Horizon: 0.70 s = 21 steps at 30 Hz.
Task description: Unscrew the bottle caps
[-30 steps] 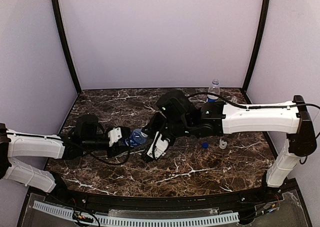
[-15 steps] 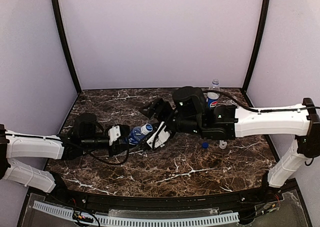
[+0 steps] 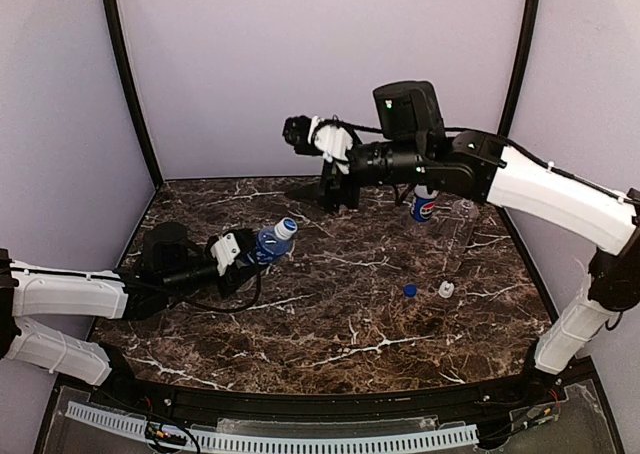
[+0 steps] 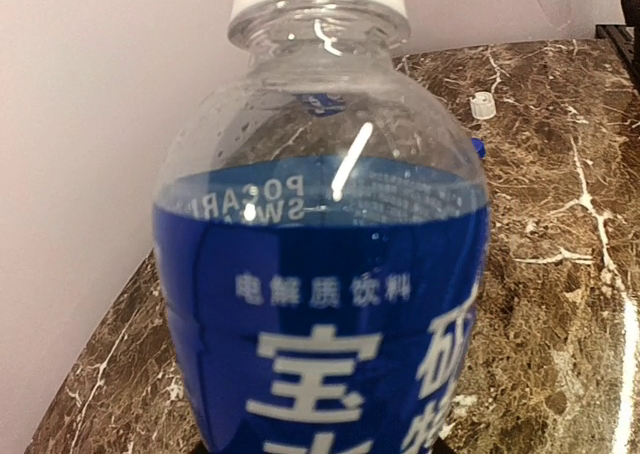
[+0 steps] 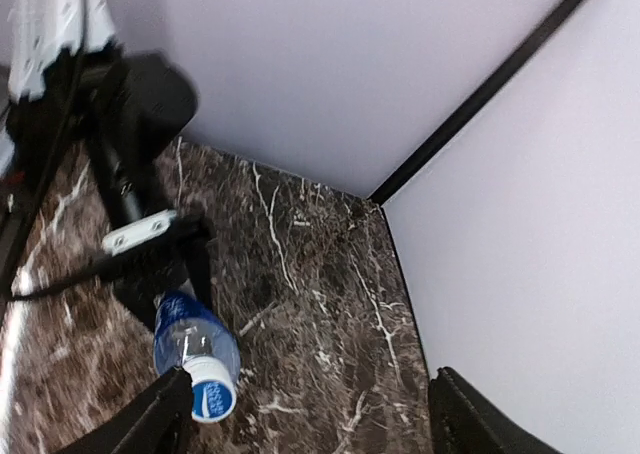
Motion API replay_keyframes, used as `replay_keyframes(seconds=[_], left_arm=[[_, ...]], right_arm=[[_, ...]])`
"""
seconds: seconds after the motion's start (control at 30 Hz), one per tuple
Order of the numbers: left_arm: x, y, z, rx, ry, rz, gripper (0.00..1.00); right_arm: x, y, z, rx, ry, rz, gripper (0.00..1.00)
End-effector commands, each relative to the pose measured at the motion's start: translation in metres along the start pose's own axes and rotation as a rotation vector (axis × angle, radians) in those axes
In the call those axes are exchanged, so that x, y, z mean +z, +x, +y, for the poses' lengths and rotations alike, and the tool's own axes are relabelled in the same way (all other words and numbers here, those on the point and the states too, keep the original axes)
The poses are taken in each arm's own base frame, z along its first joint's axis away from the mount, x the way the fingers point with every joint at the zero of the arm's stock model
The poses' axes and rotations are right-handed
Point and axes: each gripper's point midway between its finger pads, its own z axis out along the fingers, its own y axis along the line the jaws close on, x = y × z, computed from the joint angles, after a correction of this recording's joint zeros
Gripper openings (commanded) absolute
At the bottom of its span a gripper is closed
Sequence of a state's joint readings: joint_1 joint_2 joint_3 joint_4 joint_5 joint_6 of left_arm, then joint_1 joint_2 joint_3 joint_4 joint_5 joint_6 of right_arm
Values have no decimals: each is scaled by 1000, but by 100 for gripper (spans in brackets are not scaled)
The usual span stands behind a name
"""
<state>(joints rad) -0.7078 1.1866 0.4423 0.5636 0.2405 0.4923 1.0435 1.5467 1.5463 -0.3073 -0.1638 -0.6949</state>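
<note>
Pale walls [image 3: 320,74] enclose the dark marble worktop [image 3: 350,344]. The right gripper [image 3: 328,194] hangs high near the back edge, jaws spread wide and empty. The left gripper [image 3: 245,257], toward the left edge, clenches the Pocari Sweat bottle [image 3: 265,244], its long axis tilting up toward the back right corner. Its white cap [image 3: 286,227], not yet off, lies below the right jaws, leftward and nearer the front edge.
</note>
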Motion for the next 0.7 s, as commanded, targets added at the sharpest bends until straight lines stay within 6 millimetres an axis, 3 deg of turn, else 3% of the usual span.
replay_keyframes(seconds=[0.0,0.13,0.37,0.67], left_arm=[[-1,0,19,-26,-108,8,32],[0,-1,20,-25,-107,9,32],[0,1,16,-26,-93,11,32],[0,0,16,-19,-89,5,32]], right_arm=[[25,22,3,731,-174,120,72],[49,38,16,918,-218,234,65],[60,40,25,885,-160,343,63],[65,49,31,858,-175,370,21]])
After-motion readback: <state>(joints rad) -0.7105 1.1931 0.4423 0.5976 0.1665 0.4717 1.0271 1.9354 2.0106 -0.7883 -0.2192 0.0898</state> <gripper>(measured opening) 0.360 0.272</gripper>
